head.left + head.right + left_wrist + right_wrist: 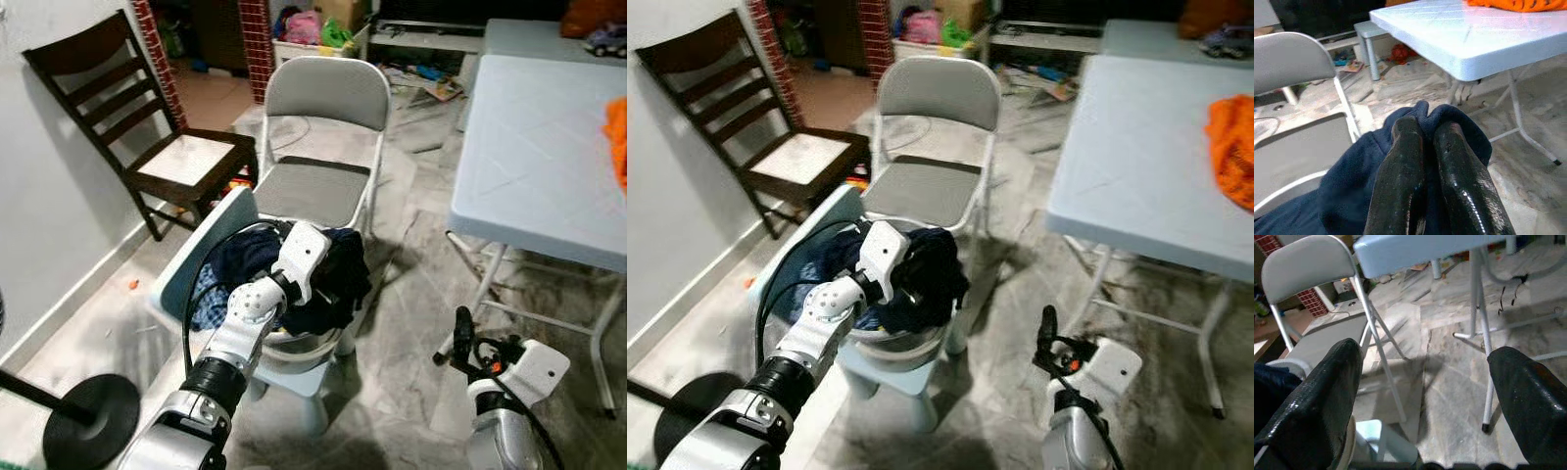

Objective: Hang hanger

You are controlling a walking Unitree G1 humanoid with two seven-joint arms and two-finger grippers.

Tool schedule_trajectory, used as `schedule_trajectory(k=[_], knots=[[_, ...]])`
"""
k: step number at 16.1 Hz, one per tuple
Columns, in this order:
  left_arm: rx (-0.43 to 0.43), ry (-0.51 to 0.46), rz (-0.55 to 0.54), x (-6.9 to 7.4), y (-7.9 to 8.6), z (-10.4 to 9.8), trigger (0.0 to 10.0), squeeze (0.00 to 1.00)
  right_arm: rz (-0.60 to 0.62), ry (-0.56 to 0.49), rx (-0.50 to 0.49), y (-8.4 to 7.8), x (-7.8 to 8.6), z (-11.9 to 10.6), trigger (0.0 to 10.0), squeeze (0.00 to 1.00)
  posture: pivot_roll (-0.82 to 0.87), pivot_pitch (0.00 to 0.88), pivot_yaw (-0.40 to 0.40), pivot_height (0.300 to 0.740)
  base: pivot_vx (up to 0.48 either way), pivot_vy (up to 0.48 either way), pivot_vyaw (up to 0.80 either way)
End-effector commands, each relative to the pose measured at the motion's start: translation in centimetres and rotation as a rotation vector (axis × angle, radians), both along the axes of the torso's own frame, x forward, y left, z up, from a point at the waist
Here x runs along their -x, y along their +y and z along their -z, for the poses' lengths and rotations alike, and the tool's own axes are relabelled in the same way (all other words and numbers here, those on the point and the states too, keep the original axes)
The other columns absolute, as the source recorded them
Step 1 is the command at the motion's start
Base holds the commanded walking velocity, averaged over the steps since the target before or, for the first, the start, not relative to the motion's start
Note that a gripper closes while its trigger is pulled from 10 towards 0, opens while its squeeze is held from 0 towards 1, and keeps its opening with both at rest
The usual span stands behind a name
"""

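A heap of dark navy clothing [338,279] fills a pale basin [304,345] that sits on a small light-blue plastic chair [209,245]. My left gripper [1425,128] is up above the heap, its two black fingers pressed together with a fold of the navy garment [1449,117] bunched at their tips. Its white wrist housing [301,257] hides the fingers in the eye views. My right gripper [1422,382] hangs low at the right, above the floor, open with nothing between its fingers [1320,396]. I cannot make out a hanger.
A grey folding chair [323,117] stands just behind the basin. A dark wooden chair [127,108] leans at the left wall. A light-blue folding table [539,157] with orange cloth [1234,147] is on the right. A black round stand base [93,416] lies at lower left.
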State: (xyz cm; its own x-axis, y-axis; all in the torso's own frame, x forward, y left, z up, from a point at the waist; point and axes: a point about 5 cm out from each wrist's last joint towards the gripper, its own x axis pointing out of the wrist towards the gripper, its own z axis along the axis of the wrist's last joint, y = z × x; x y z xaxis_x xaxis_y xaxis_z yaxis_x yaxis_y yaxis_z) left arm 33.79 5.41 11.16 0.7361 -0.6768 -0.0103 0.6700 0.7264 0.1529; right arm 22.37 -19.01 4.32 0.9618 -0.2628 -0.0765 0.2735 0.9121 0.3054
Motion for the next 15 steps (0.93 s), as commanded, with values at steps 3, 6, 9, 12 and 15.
schedule_trajectory(k=[3,6,9,12,15], knots=[[0.037,0.015,-0.038,-0.2,0.1,-0.2,0.0,0.0,-0.019,0.007,-0.011,0.4,0.3,0.0,10.0,0.0,0.11,0.058,-0.002,0.74,0.0,0.0,-0.8],[0.051,0.039,-0.057,0.3,0.0,0.7,0.0,0.0,-0.041,0.012,-0.003,0.0,-0.5,-0.3,10.0,0.0,0.11,0.059,-0.046,0.74,0.0,0.0,-0.63],[0.072,0.045,-0.052,0.6,-0.8,0.9,0.0,0.0,-0.052,-0.001,0.012,-0.2,-0.7,-0.9,10.0,0.0,0.09,0.063,-0.061,0.74,0.0,0.0,-0.8],[0.088,0.051,-0.04,0.6,-1.5,0.7,0.0,0.0,-0.057,0.005,0.02,-0.3,-0.3,-0.8,10.0,0.0,0.08,0.07,-0.064,0.74,0.0,-0.396,0.0],[0.078,0.046,-0.01,0.7,-2.0,0.7,0.0,0.0,-0.056,0.008,0.024,-0.5,-0.4,-0.9,10.0,0.0,0.07,0.068,-0.066,0.74,0.0,-0.391,0.0]])
